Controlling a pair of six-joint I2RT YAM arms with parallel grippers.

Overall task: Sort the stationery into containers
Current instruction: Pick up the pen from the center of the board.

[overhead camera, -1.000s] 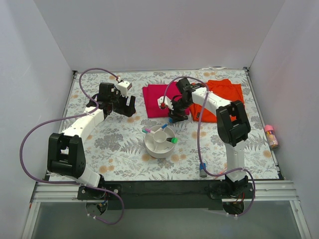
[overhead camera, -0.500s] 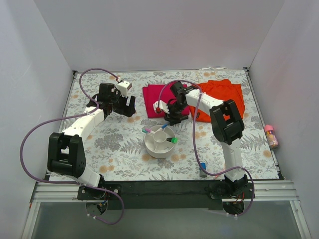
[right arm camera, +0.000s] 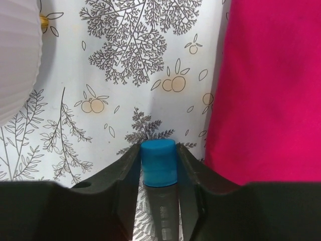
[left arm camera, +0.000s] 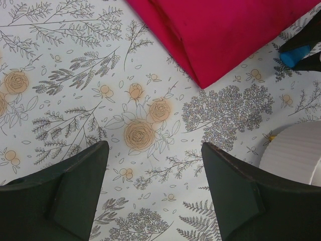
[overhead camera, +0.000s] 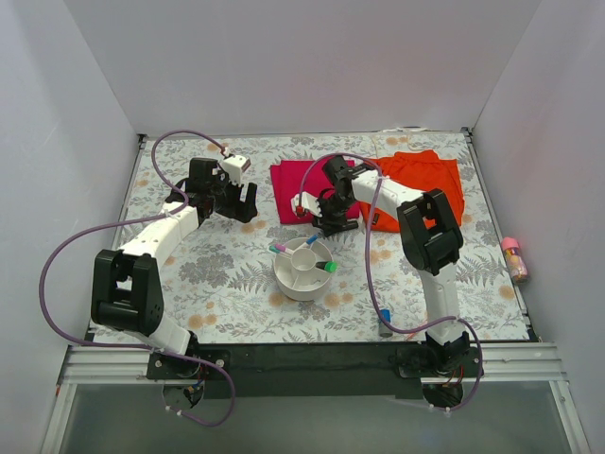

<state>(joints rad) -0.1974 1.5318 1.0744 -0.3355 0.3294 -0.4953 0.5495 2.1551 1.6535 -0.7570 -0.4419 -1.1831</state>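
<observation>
Right gripper (right arm camera: 158,150): squeezing the blue-capped marker (right arm camera: 158,168), bottom middle, beside the pink cloth (right arm camera: 266,90).
Left gripper (left arm camera: 153,150): wide open, holding nothing.
Organizer (overhead camera: 301,288): middle of the top view.
Tip: hold tight, lift straight up.

organizer (overhead camera: 302,291): round, white, ribbed wall, central cup, divided compartments, upright
inside it: pink-capped marker (overhead camera: 277,249), green-capped marker (overhead camera: 328,267), both leaning over the rim
blue-capped marker (right arm camera: 158,163): just beyond its far rim, pinched by the right gripper (right arm camera: 158,153)
grey-blue cylinder (overhead camera: 385,327): near-right, well apart
pink tube (overhead camera: 513,257): far right
</observation>
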